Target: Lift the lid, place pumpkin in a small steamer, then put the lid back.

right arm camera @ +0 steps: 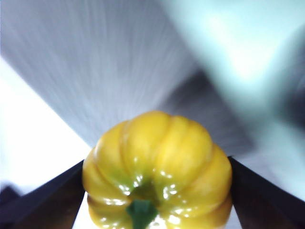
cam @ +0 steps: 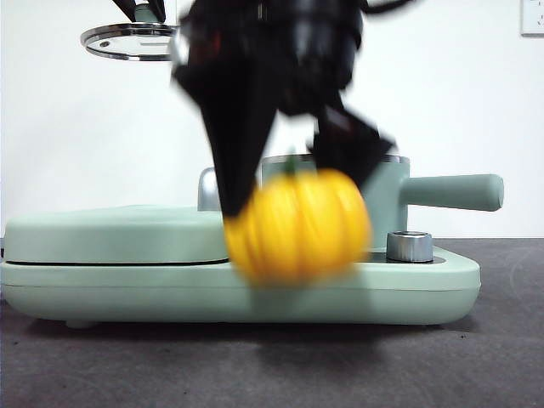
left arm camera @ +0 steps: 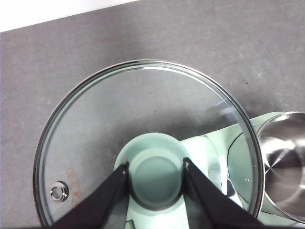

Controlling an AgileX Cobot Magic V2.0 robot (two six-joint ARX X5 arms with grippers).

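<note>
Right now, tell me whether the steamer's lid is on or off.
Off: the left gripper holds the lid up, and the small steamer gapes open.

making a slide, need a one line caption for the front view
Right gripper carries the pumpkin in front of the small steamer while the left gripper holds the lid aloft.

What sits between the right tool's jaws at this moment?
The pumpkin, squeezed between the right tool's two jaws. The right wrist view shows it plainly; the front view shows it blurred.
</note>
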